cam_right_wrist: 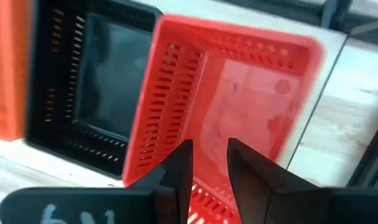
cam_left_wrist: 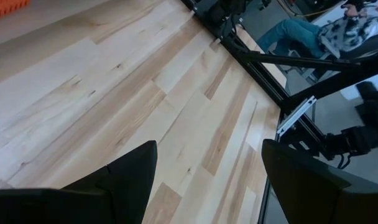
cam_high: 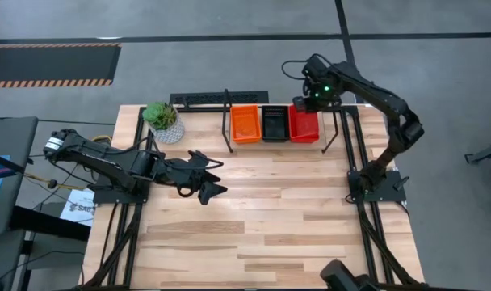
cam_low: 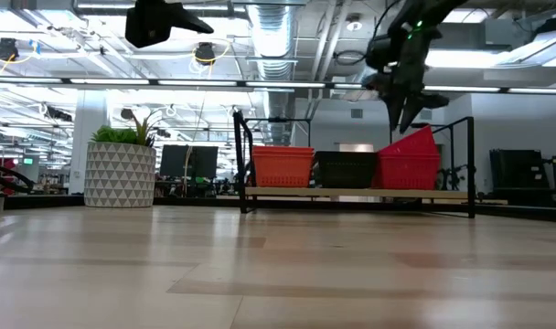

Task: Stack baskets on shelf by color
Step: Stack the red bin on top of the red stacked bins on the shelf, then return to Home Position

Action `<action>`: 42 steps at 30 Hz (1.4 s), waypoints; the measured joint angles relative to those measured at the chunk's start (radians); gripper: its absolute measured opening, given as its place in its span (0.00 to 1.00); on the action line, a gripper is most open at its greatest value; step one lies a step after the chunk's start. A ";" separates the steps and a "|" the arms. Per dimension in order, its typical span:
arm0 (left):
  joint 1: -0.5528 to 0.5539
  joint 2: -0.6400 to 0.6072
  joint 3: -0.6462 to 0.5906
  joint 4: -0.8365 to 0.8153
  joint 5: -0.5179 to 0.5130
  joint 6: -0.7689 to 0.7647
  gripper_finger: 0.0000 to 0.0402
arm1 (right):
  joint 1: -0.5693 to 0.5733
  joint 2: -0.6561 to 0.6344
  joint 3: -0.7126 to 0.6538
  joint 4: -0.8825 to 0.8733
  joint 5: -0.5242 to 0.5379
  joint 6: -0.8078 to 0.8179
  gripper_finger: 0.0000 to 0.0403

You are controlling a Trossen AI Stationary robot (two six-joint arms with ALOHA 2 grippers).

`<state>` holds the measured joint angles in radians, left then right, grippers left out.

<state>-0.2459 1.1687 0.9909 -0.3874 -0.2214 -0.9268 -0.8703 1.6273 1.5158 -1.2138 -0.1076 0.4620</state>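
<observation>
My right gripper (cam_right_wrist: 209, 163) holds nothing, just above red basket | basket tilted over red stack | left gripper (cam_high: 209, 176) open, far.

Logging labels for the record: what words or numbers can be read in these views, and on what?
"SAB": start of a word on the white sheet below the table's left edge; the rest is hidden.
White scrawl on the right tool's body: too blurred to read.
Baskets, shelf, plant pot: no text visible.
</observation>
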 joint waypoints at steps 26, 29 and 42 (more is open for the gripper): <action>0.000 0.000 0.000 0.000 -0.037 -0.003 0.69 | 0.006 -0.071 -0.072 0.007 0.081 -0.023 0.29; 0.007 -0.014 0.013 -0.018 -0.007 0.013 0.69 | 0.015 -0.087 0.004 -0.023 0.074 -0.036 0.29; 0.027 -0.272 0.180 -0.004 -0.092 0.269 0.69 | 0.236 -0.333 0.332 -0.026 -0.016 -0.228 0.29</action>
<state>-0.2188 0.8971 1.1706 -0.3914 -0.3137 -0.6581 -0.6339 1.2946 1.8474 -1.2400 -0.1238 0.2343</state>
